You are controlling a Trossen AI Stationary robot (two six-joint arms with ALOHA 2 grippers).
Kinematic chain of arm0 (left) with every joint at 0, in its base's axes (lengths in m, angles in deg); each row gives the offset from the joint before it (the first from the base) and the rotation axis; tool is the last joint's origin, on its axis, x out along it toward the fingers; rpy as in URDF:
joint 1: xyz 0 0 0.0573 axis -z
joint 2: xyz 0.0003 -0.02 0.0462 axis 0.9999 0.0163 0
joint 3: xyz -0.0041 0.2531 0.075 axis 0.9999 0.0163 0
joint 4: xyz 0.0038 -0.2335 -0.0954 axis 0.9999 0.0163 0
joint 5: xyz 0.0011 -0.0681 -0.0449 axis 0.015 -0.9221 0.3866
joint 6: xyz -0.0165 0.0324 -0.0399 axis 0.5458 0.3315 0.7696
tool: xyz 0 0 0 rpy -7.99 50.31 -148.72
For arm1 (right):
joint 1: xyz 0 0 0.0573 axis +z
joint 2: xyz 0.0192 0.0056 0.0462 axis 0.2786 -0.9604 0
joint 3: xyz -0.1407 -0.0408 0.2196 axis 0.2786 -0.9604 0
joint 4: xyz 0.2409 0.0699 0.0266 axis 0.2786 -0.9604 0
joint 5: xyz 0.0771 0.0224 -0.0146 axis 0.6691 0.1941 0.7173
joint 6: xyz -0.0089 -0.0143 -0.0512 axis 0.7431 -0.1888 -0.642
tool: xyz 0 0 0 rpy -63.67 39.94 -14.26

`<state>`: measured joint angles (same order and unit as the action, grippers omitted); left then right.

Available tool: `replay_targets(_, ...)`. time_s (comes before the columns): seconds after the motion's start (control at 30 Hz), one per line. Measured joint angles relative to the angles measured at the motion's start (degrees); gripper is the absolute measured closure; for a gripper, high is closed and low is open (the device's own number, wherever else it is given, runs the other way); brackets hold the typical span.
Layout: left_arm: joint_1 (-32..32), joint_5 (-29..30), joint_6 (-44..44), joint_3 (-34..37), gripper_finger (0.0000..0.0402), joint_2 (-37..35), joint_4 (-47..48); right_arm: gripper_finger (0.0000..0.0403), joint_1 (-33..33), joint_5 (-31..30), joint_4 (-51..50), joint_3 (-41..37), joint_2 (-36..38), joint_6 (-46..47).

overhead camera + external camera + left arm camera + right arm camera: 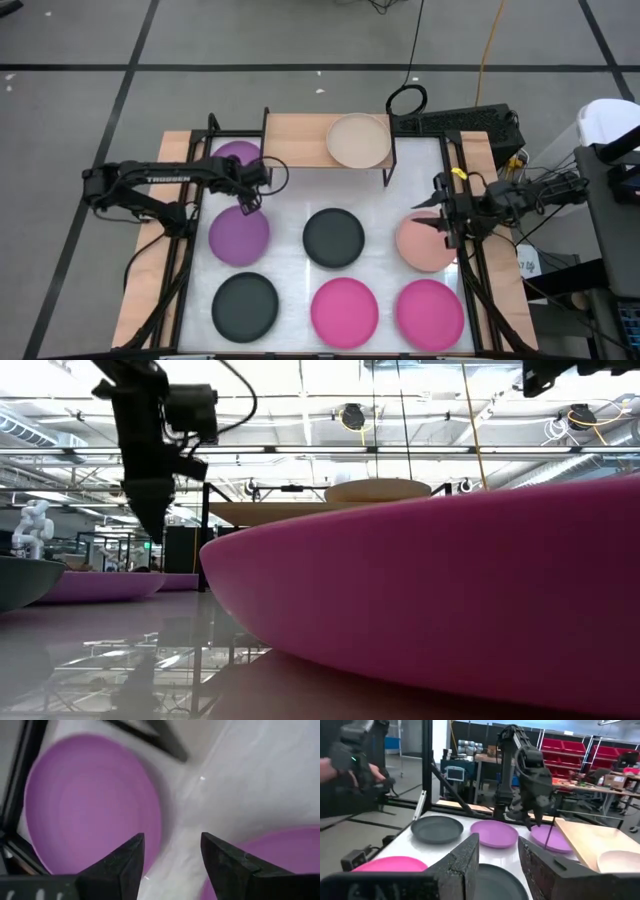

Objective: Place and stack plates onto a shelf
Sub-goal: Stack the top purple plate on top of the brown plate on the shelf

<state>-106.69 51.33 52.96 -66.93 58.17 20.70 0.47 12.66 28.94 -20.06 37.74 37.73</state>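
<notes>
The left gripper (248, 200) hung with its jaws parted and nothing between them, above the bare strip of table (290, 210) that separated the two purple plates. One purple plate (90, 805) lay just past its fingertips toward the shelf (300, 135), beside the shelf's wooden top; the other purple plate (238, 236) lay just behind the fingertips, toward the table's front. Neither plate touched the fingers (122, 865).

The right gripper (432, 215) was also open and empty, hovering at the edge of a pale pink plate (425, 245) on its own side of the table. A beige plate (359, 141) rested on the shelf, well beyond this gripper. A black plate (333, 237) sat between the two grippers, and another black plate (245, 306) and two hot pink plates (344, 309) lay along the front row.
</notes>
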Motion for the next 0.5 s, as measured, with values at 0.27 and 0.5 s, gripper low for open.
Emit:
replay_targets(0.27, -6.21, -1.55, -3.15, 6.78, 0.0201, -0.1, -7.26, 0.0282, 0.02, 0.19, 0.68, -2.18, 3.28, 0.01)
replay_targets(0.5, -8.61, -2.95, -5.19, 9.73, 0.0201, -0.1, -11.54, 0.0282, 0.02, -0.04, 3.79, -6.53, 9.4, -0.22)
